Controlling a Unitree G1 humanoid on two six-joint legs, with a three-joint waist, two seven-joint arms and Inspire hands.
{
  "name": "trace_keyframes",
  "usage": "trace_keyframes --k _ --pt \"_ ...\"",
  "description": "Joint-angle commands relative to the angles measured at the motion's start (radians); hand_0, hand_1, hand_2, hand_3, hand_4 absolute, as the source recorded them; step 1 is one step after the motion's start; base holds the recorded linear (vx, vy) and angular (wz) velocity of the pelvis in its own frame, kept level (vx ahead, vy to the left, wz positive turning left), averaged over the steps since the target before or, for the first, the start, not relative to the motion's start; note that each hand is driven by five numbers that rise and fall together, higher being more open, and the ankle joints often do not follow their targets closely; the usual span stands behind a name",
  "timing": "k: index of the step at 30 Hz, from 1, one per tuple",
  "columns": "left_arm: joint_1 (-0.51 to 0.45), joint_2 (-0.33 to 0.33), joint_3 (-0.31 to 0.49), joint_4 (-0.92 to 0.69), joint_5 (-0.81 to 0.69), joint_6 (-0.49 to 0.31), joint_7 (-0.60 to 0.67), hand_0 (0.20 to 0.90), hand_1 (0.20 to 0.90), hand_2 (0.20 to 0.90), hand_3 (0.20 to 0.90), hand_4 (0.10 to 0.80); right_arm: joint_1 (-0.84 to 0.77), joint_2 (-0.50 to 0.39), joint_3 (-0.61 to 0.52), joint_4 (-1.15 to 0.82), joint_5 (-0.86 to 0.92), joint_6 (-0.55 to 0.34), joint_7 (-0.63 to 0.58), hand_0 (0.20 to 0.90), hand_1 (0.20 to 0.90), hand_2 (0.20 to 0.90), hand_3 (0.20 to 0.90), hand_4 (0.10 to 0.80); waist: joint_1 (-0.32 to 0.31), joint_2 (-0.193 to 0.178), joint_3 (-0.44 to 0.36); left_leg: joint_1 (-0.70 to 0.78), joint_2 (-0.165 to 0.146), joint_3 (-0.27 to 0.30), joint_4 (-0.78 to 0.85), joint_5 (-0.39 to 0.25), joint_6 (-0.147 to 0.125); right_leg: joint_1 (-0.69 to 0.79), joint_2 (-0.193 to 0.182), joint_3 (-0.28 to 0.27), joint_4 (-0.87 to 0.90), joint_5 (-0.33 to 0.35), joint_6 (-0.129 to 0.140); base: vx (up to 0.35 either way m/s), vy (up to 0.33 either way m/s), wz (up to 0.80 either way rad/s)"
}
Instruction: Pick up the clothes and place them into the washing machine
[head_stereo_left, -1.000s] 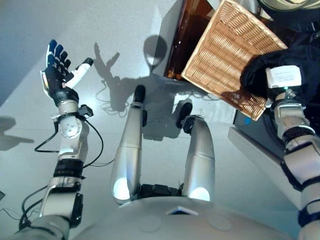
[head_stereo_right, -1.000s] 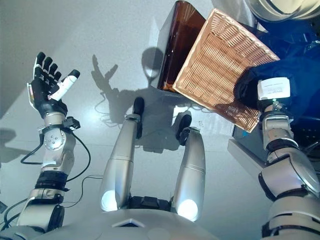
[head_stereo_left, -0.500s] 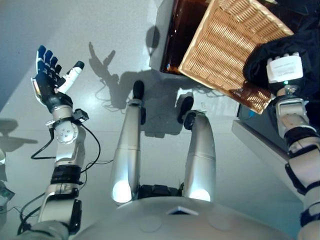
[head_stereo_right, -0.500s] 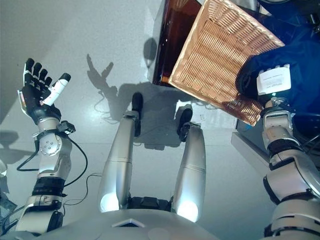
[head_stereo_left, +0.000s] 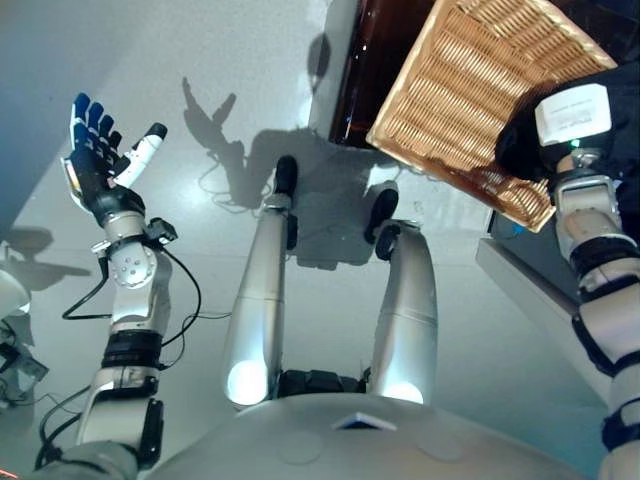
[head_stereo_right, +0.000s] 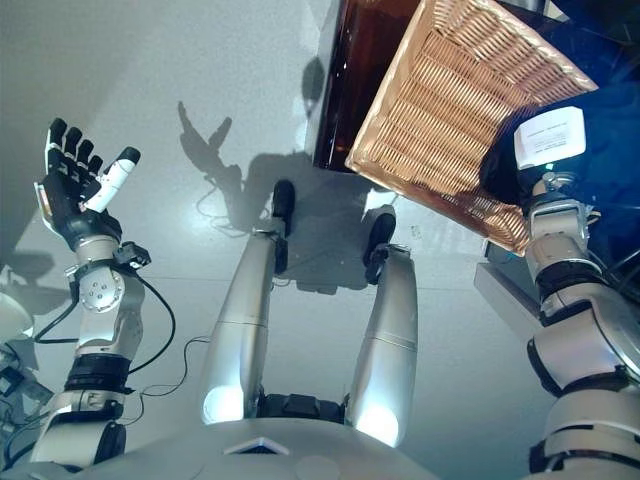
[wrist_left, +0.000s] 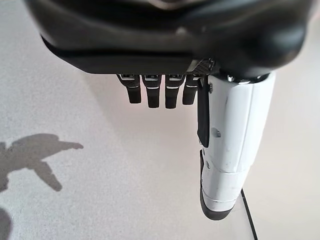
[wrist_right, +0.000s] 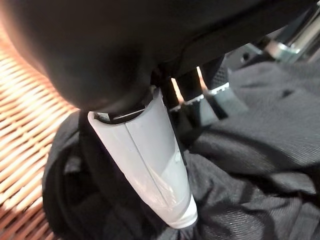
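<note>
My right hand (head_stereo_left: 545, 135) is up at the far right, buried in dark clothes (wrist_right: 250, 165) at the near edge of the wicker basket (head_stereo_left: 470, 90). The wrist view shows my white-covered thumb (wrist_right: 150, 165) lying across the black fabric, with fingers (wrist_right: 210, 85) going down into the folds beyond it. Looks like a grip on the cloth, but the fingertips are hidden in it, so I can't tell whether they've closed.

The clothes are at the basket's rim under that hand, not in the washing machine yet. The basket sits upright on a dark brown cabinet (head_stereo_left: 375, 60). Its open top faces up, which suits a reach from the right.

The dark blue mass (head_stereo_right: 610, 140) past my wrist may be more clothing or part of the machine. Too cropped to say.

My left hand (head_stereo_left: 100, 160) is held out to the left over bare grey floor (head_stereo_left: 200, 60), fingers straight and spread, thumb out, holding nothing. It's well clear of the basket, likely parked as a counterweight and to keep out of the right arm's path.

Judgement: mid-pick. Next I need a confirmed hold, then a lift clear of the wicker edge so nothing snags.
</note>
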Motion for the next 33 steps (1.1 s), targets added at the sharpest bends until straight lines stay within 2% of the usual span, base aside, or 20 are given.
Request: trace_keyframes --k 1,5,7,10,16,17,18,19,21,24,25,26,27,28,30,33 --pt "-0.010 0.018 0.055 0.010 0.018 -0.118 0.038 0.900 0.900 0.900 0.900 0.800 0.001 -0.082 0.049 0.075 0.014 0.029 0.007 0.200 0.200 0.200 0.200 0.300 -0.041 0.079 -0.063 0.051 0.000 -0.017 -0.084 -0.023 -0.011 0.061 0.016 0.007 -0.162 0.082 0.043 0.004 0.123 -0.20" --pt "-0.034 0.015 0.047 0.005 0.015 -0.125 0.037 0.900 0.900 0.900 0.900 0.800 -0.003 -0.081 -0.057 0.134 0.170 0.034 -0.042 0.200 0.200 0.200 0.200 0.300 -0.036 0.110 -0.053 0.139 -0.016 0.023 -0.189 0.017 0.001 0.118 0.002 0.041 -0.248 0.127 0.060 0.012 0.147 -0.10" --pt "-0.049 0.019 0.031 0.014 0.018 -0.130 0.027 0.900 0.900 0.900 0.900 0.800 -0.038 -0.099 -0.077 0.168 0.251 0.019 -0.056 0.200 0.200 0.200 0.200 0.300 -0.026 0.133 -0.052 0.211 -0.035 0.054 -0.270 0.045 0.011 0.163 -0.005 0.067 -0.313 0.161 0.076 0.031 0.197 -0.15" --pt "-0.064 0.024 0.025 0.019 0.009 -0.133 0.015 0.900 0.900 0.900 0.900 0.800 -0.048 -0.107 -0.081 0.187 0.283 0.007 -0.051 0.200 0.200 0.200 0.200 0.300 -0.020 0.145 -0.053 0.267 -0.046 0.072 -0.332 0.063 0.017 0.207 -0.015 0.086 -0.372 0.189 0.087 0.039 0.135 -0.25" --pt "-0.074 0.026 0.003 0.031 0.009 -0.134 -0.019 0.900 0.900 0.900 0.900 0.800 0.004 -0.088 -0.124 0.193 0.341 -0.030 -0.049 0.200 0.200 0.200 0.200 0.300 -0.021 0.152 -0.063 0.358 -0.077 0.099 -0.410 0.084 0.025 0.292 -0.032 0.124 -0.476 0.239 0.101 0.035 0.094 -0.17" --pt "-0.064 0.015 0.018 0.025 0.016 -0.127 -0.014 0.900 0.900 0.900 0.900 0.800 0.082 -0.027 -0.172 0.171 0.354 -0.035 -0.063 0.200 0.200 0.200 0.200 0.300 -0.029 0.153 -0.061 0.370 -0.080 0.108 -0.417 0.086 0.027 0.302 -0.035 0.128 -0.489 0.249 0.105 0.038 0.052 -0.15" --pt "-0.072 0.040 0.008 0.037 0.021 -0.123 -0.019 0.900 0.900 0.900 0.900 0.800 -0.012 -0.098 -0.198 0.176 0.436 -0.054 -0.057 0.200 0.200 0.200 0.200 0.300 -0.019 0.150 -0.069 0.380 -0.082 0.105 -0.424 0.087 0.026 0.316 -0.041 0.135 -0.506 0.262 0.108 0.026 0.030 -0.12" --pt "-0.073 0.040 0.009 0.037 0.021 -0.123 -0.019 0.900 0.900 0.900 0.900 0.800 -0.014 -0.098 -0.196 0.177 0.436 -0.055 -0.056 0.200 0.200 0.200 0.200 0.300 -0.020 0.150 -0.067 0.382 -0.082 0.105 -0.425 0.087 0.026 0.317 -0.042 0.135 -0.507 0.262 0.108 0.027 0.031 -0.19" --pt "-0.056 0.044 0.023 0.056 0.010 -0.122 -0.015 0.900 0.900 0.900 0.900 0.800 -0.058 -0.100 -0.236 0.098 0.567 -0.095 -0.099 0.200 0.200 0.200 0.200 0.300 -0.026 0.143 -0.073 0.404 -0.084 0.122 -0.445 0.089 0.025 0.329 -0.045 0.142 -0.530 0.280 0.109 0.026 0.061 -0.22" --pt "-0.028 0.035 0.055 0.059 0.008 -0.113 -0.004 0.900 0.900 0.900 0.900 0.800 0.035 -0.061 -0.431 -0.101 0.757 -0.147 -0.169 0.200 0.200 0.200 0.200 0.300 -0.047 0.127 -0.073 0.428 -0.084 0.144 -0.464 0.085 0.026 0.349 -0.046 0.162 -0.575 0.301 0.113 0.029 0.067 -0.14" --pt "-0.026 0.017 0.058 0.059 0.010 -0.112 0.000 0.900 0.900 0.900 0.900 0.800 0.093 0.007 -0.493 -0.128 0.797 -0.161 -0.206 0.200 0.200 0.200 0.200 0.300 -0.056 0.132 -0.070 0.432 -0.085 0.147 -0.463 0.082 0.031 0.352 -0.046 0.169 -0.577 0.307 0.114 0.024 0.046 -0.22" --pt "-0.024 0.020 0.054 0.058 0.010 -0.112 0.000 0.900 0.900 0.900 0.900 0.800 0.103 0.009 -0.502 -0.134 0.795 -0.159 -0.207 0.200 0.200 0.200 0.200 0.300 -0.052 0.129 -0.072 0.433 -0.085 0.148 -0.463 0.081 0.031 0.353 -0.046 0.170 -0.577 0.306 0.114 0.042 0.059 -0.26" --pt "-0.014 0.003 0.067 0.056 0.012 -0.113 0.009 0.900 0.900 0.900 0.900 0.800 0.186 0.084 -0.607 -0.260 0.844 -0.175 -0.239 0.200 0.200 0.200 0.200 0.300 -0.064 0.134 -0.075 0.438 -0.089 0.151 -0.468 0.079 0.033 0.361 -0.050 0.177 -0.589 0.311 0.117 0.047 0.066 -0.28" --pt "-0.013 -0.001 0.064 0.057 0.011 -0.111 0.011 0.900 0.900 0.900 0.900 0.800 0.233 0.119 -0.663 -0.291 0.853 -0.167 -0.262 0.200 0.200 0.200 0.200 0.300 -0.063 0.137 -0.082 0.442 -0.093 0.149 -0.470 0.078 0.034 0.366 -0.055 0.177 -0.594 0.309 0.116 0.059 0.089 -0.21" --pt "-0.003 -0.013 0.070 0.049 0.013 -0.105 0.011 0.900 0.900 0.900 0.900 0.800 0.270 0.169 -0.703 -0.340 0.857 -0.163 -0.274 0.200 0.200 0.200 0.200 0.300 -0.065 0.144 -0.092 0.442 -0.099 0.148 -0.471 0.076 0.036 0.367 -0.060 0.180 -0.597 0.310 0.114 0.051 0.075 -0.10" --pt "0.007 -0.018 0.074 0.035 0.020 -0.097 0.005 0.900 0.900 0.900 0.900 0.800 0.284 0.193 -0.730 -0.345 0.875 -0.163 -0.288 0.200 0.200 0.200 0.200 0.300 -0.062 0.156 -0.107 0.441 -0.108 0.145 -0.475 0.075 0.038 0.363 -0.067 0.184 -0.599 0.311 0.113 0.044 0.068 -0.10"
